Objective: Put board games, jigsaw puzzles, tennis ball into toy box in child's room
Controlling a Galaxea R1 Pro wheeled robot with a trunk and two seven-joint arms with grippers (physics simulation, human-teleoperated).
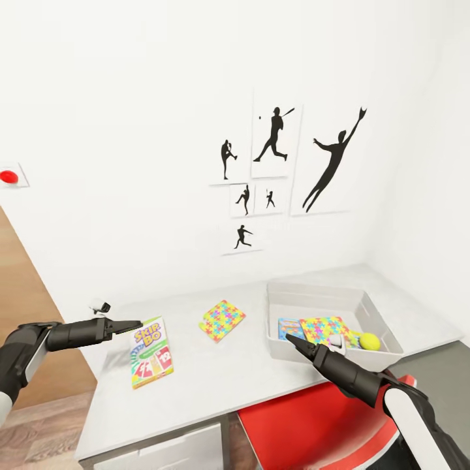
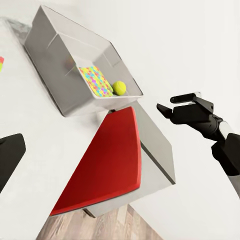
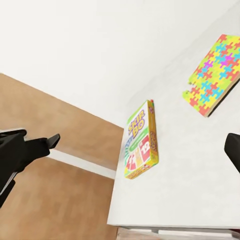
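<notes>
Two toys remain out on the table; the rest sit in the toy box.

Lower left of the frame, the SKIP BO game lies flat beside the left pincer, probably the next pick. Centre, one jigsaw puzzle waits. In the box at right lie a light blue game, a second puzzle and the tennis ball. The right pincer hovers at the box's near rim. Both pincers hold nothing, fingers looking narrowed to a point.

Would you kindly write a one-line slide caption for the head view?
Skip-Bo box and one puzzle lie on the table; toy box holds a puzzle and ball.
</notes>
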